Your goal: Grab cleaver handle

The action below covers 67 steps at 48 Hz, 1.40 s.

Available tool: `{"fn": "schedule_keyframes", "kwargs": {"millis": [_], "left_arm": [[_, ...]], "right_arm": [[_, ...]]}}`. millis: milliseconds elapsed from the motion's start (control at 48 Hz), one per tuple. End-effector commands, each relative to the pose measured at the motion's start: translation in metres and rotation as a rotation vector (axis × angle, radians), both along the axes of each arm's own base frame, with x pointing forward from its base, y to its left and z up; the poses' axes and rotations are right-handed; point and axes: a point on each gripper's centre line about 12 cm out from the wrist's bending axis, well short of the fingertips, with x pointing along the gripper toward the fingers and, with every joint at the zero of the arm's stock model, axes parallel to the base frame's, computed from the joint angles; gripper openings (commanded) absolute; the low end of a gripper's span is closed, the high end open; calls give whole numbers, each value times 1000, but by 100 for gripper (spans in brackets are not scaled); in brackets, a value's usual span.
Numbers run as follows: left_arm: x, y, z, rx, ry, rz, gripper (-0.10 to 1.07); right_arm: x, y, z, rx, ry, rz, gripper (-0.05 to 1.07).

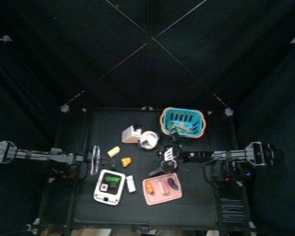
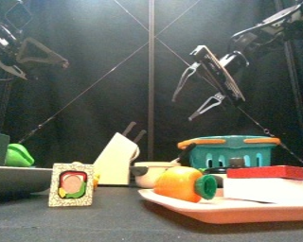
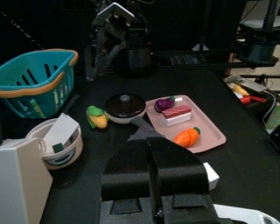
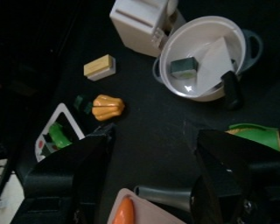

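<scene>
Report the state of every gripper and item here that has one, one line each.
right gripper: fingers wide open, holding nothing
left gripper: fingers shut, empty
cleaver: lying in the white bowl, dark handle over the rim, not grasped
teal basket: upright
knife block: standing, handles sticking out on top

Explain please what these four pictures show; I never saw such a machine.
It is a robot with two black arms at a small black table. One picture looks down from above, one looks level from the table's front edge, and two come from cameras on the wrists. On the table are a teal basket, a white knife block, a white bowl, and a pink tray with toy food. The right gripper hangs open in the air and holds nothing. The left gripper appears shut, also empty.
</scene>
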Motion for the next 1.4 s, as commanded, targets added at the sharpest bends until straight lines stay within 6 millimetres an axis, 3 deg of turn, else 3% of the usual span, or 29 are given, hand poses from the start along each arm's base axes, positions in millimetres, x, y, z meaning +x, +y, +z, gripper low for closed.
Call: {"fn": "schedule_keyframes", "kwargs": {"millis": [0,479,667,958,1375], "left_arm": [[2,1,4,0,-14,6,1],[1,2,4,0,-14,9,1],[1,3,3,0,-11,14,1],[1,3,3,0,-11,17,1],[1,4,3,2,-11,18,1]], "right_arm": [[-3,-11,8,13,-51,4,94],[-9,-37,2,84,-86,-54,95],[-11,-35,-2,193,-124,-100,95],[-2,-26,10,299,-235,-70,95],[-8,-40,20,265,-261,-90,95]]}}
